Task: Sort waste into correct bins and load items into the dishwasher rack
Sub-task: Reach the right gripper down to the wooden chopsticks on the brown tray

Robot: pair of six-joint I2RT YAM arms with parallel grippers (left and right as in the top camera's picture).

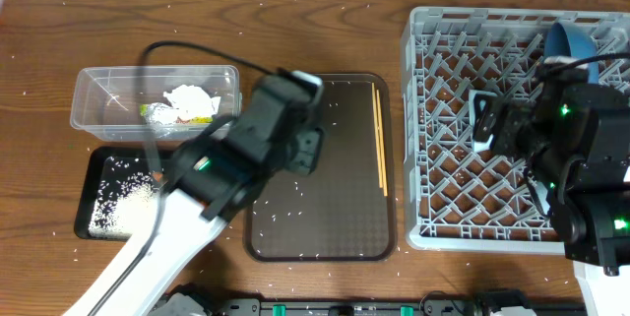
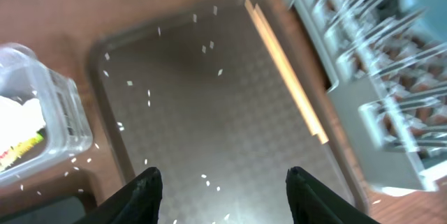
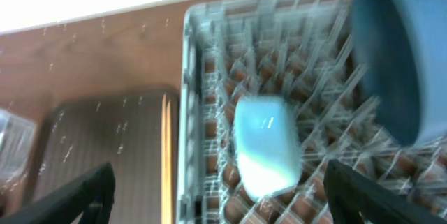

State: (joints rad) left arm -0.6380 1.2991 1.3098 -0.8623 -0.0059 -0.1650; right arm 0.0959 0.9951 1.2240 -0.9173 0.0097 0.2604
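Observation:
The grey dishwasher rack (image 1: 438,158) fills the right side. A large blue bowl (image 1: 579,42) stands in its far right corner, and a small light-blue cup (image 3: 265,144) lies on its side on the lattice floor. My right gripper (image 3: 222,188) hovers open over the rack (image 3: 202,98), its fingers wide either side of the cup without touching it. The wooden chopsticks (image 1: 379,139) lie along the brown tray's right edge. My left gripper (image 2: 223,182) hangs open and empty above that tray. The clear tub (image 1: 98,94) holds white tissue (image 1: 187,94) and a green wrapper (image 1: 162,112). Rice (image 1: 123,203) lies in the black tray (image 1: 94,163).
The brown serving tray (image 1: 325,218) sits between the bins and the rack, with loose rice grains scattered over it and over the wooden table. The chopsticks (image 2: 286,77) run close to the rack's left wall. My left arm (image 1: 197,208) crosses above the black tray.

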